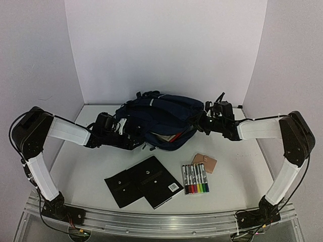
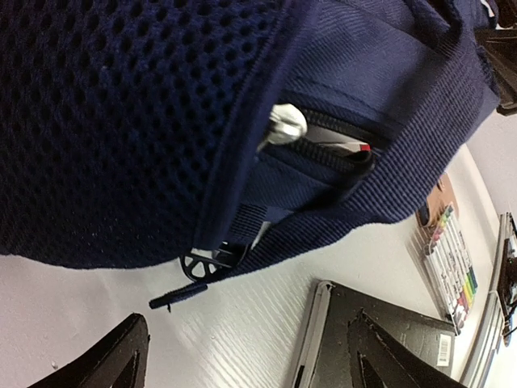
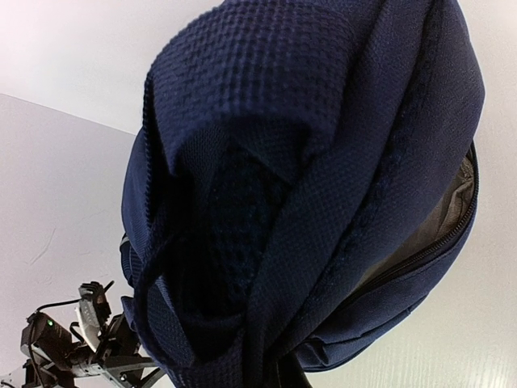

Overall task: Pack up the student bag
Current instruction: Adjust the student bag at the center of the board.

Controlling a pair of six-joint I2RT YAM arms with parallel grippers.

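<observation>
Bag [image 1: 161, 113] central on table [image 1: 81, 166], folders [image 1: 144, 182] and markers [image 1: 195, 180] nearer front edge.

2 arms, same build. Left arm [image 1: 41, 176] & right arm [image 1: 282, 179]: rounded blk joint housings, w/ the links btwn them wrapped in wht covers, slightly creased. Blk bases sit on a silver alu rail [image 1: 161, 221] w/ small screw heads along it. Thin blk cable [image 1: 14, 132] loops outside the left elbow housing; another [image 1: 306, 169] runs beside the right arm's upright link. Red/yellow wires [image 1: 76, 231] show under the left base. Left hand [image 1: 126, 138] & right hand [image 1: 204, 123] are blk & blocky, w/ boxy units at the wrists. Left wrist view: finger [image 2: 105, 356] is matte blk, angular.
</observation>
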